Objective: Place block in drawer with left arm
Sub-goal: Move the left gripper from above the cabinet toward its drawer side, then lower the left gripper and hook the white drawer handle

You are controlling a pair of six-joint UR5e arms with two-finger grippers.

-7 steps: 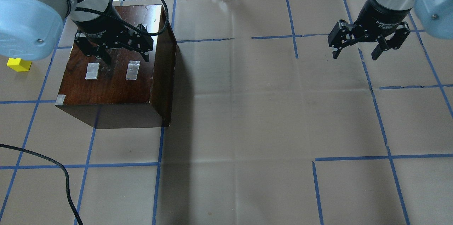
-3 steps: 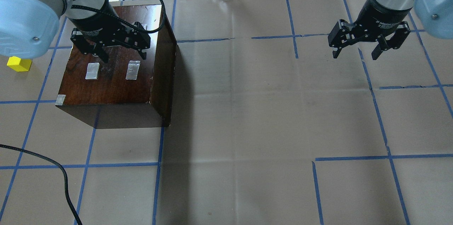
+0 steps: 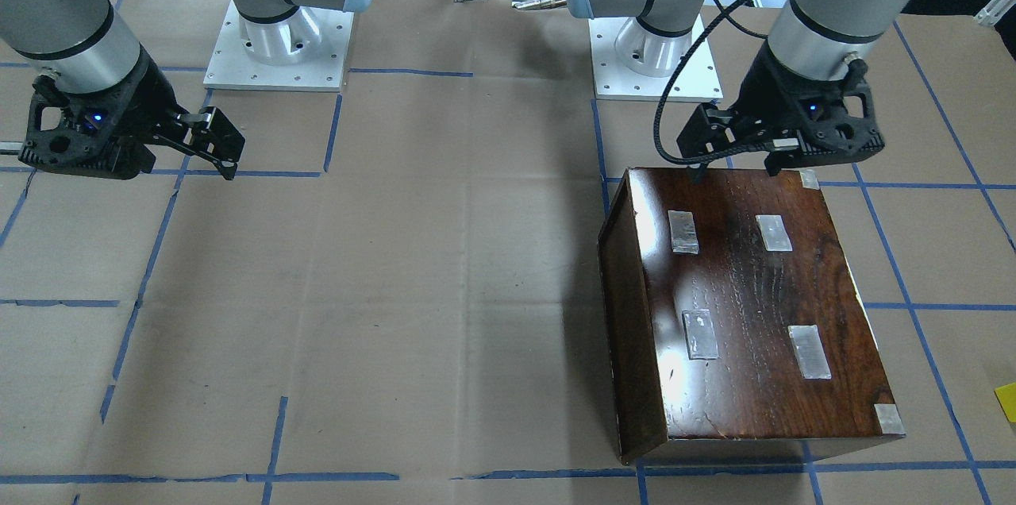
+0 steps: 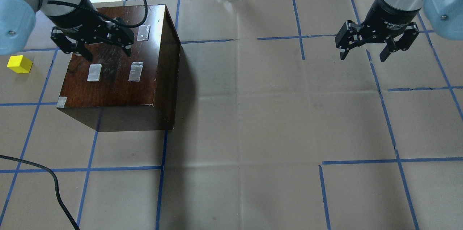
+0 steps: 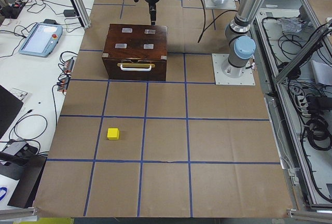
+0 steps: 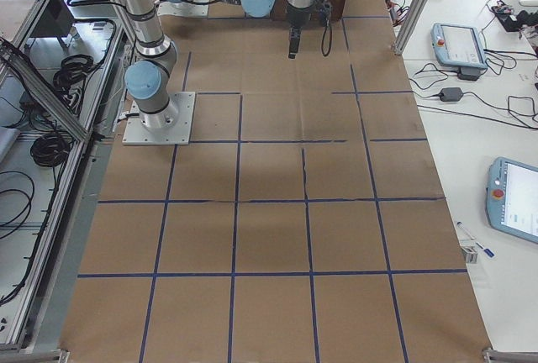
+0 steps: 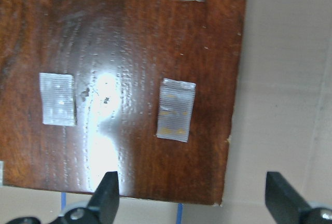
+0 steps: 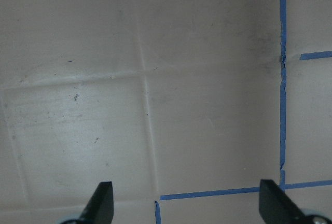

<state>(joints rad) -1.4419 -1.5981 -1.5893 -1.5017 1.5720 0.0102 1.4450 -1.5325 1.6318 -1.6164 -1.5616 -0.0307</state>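
The yellow block [image 4: 20, 64] lies on the paper-covered table left of the dark-brown wooden box [image 4: 115, 85]. It also shows in the exterior left view [image 5: 113, 134] and at the front-facing view's right edge [image 3: 1008, 402]. The drawer is shut; only its dark front with a pale handle shows [image 5: 136, 71]. My left gripper [image 4: 107, 55] hovers open and empty over the far part of the box top, as the front-facing view [image 3: 734, 171] and left wrist view [image 7: 191, 198] also show. My right gripper [image 4: 362, 57] is open and empty above bare table at the far right [image 8: 184, 203].
Several grey tape patches [image 4: 136, 71] sit on the box top. A black cable [image 4: 54, 179] hangs above the table's near left. Blue tape lines grid the table. The arm bases [image 3: 278, 52] stand at the robot's edge. A teach pendant [image 5: 40, 38] lies on a side table.
My left gripper has moved left across the box top, toward the block's side, still open. The right arm, box and block have not moved.
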